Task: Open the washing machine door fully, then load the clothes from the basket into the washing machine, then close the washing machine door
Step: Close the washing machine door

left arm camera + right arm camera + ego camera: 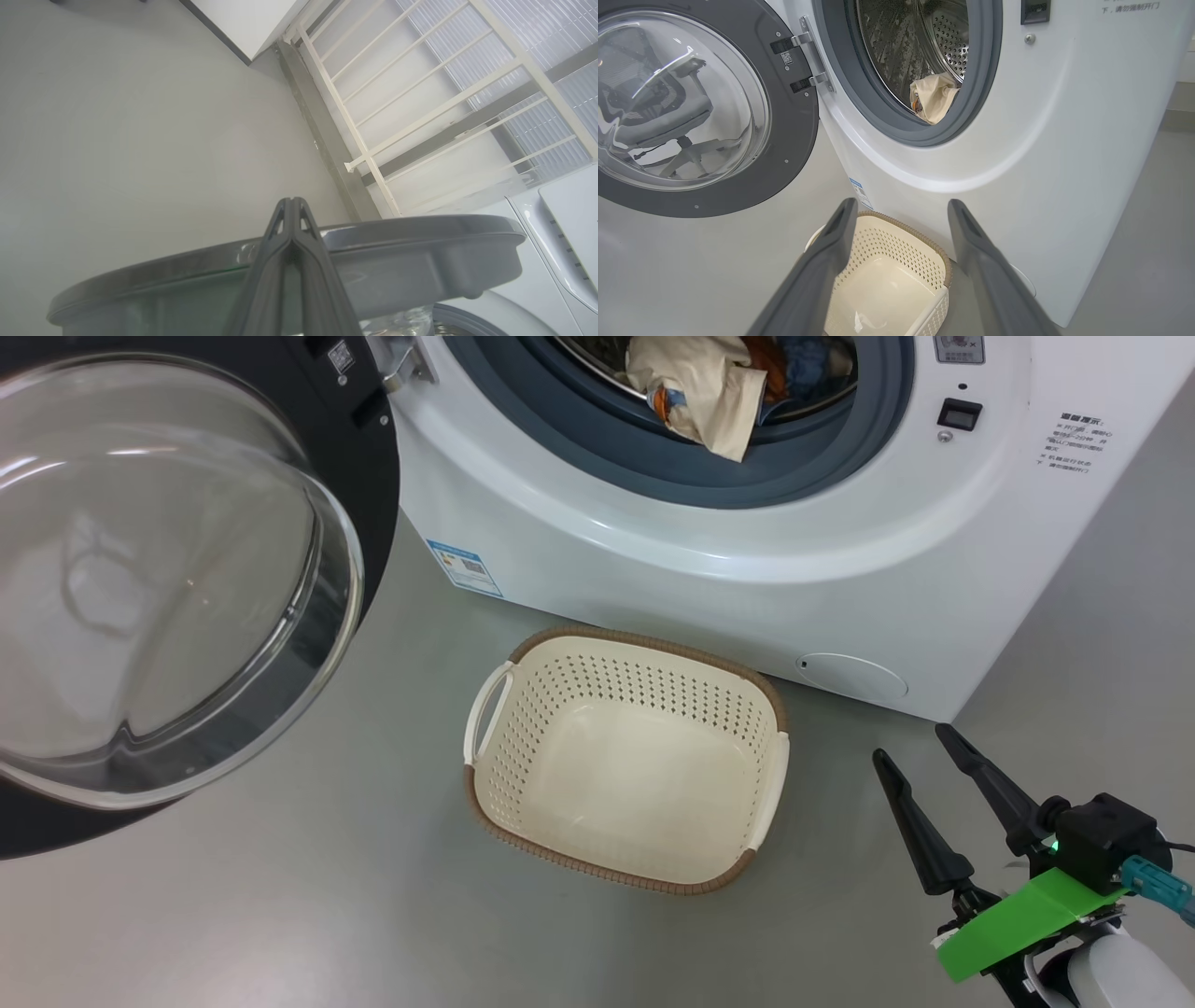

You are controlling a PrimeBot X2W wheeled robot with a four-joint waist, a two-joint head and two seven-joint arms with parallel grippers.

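Hovering pinched shut by the rim of the outswung washing machine door (177, 588): left gripper (292, 203), nearer; right gripper (910, 744) splayed apart, low beside the basket (644, 642), well away.

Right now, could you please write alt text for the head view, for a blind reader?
The washing machine stands with its door wide open at the left, the clothes in its drum, a cream cloth hanging over the gasket. The basket sits empty on the floor before it, the right gripper open nearby.
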